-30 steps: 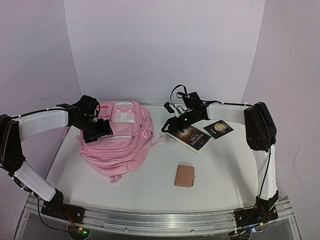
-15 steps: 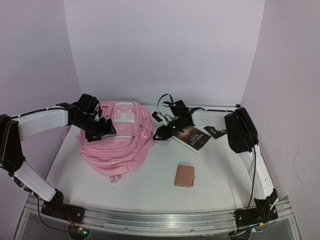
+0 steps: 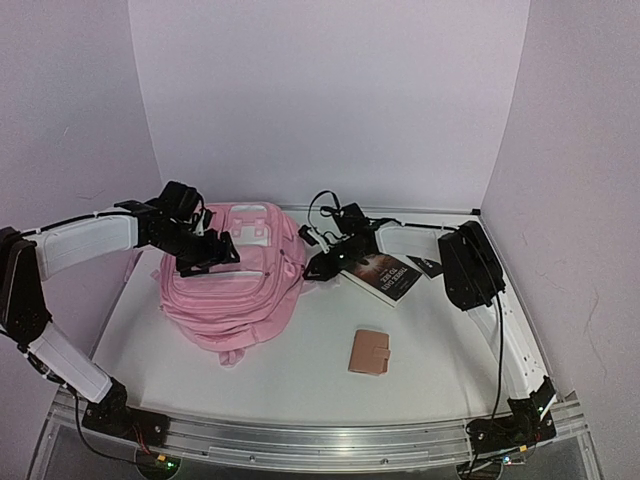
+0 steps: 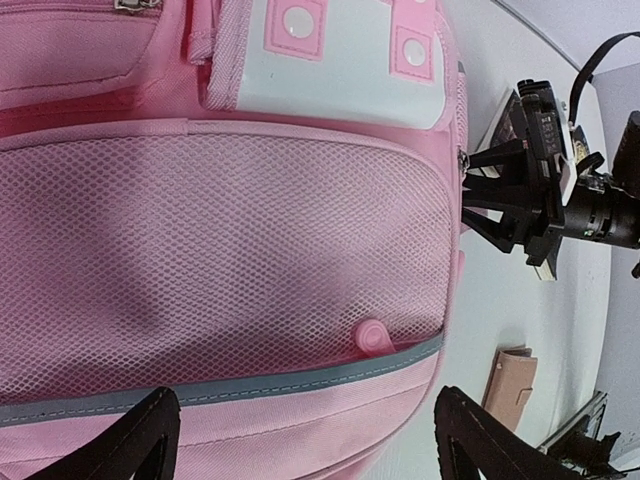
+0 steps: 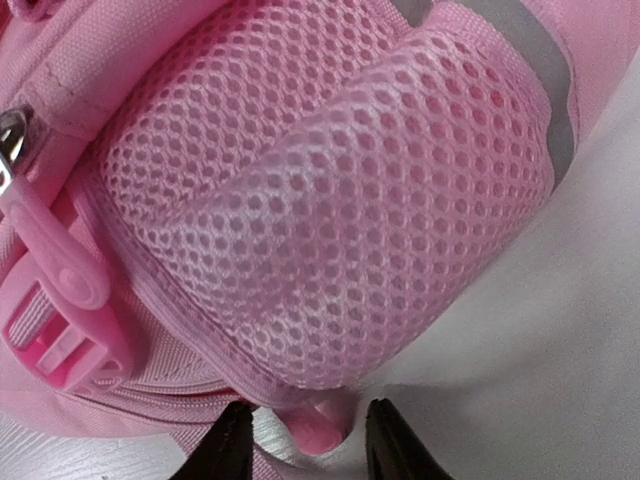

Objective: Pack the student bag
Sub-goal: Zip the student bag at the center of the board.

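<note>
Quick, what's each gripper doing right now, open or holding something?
Left gripper: open, above the student bag's mesh pocket, holding nothing.
Right gripper: open narrowly, straddling a pink tab at the bag's edge, not gripping it.

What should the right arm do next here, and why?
Probably close the right gripper on the small pink tab: its fingers straddle it at the student bag's edge, under the mesh pocket, with gaps on both sides. The left gripper hangs open above the bag.
</note>
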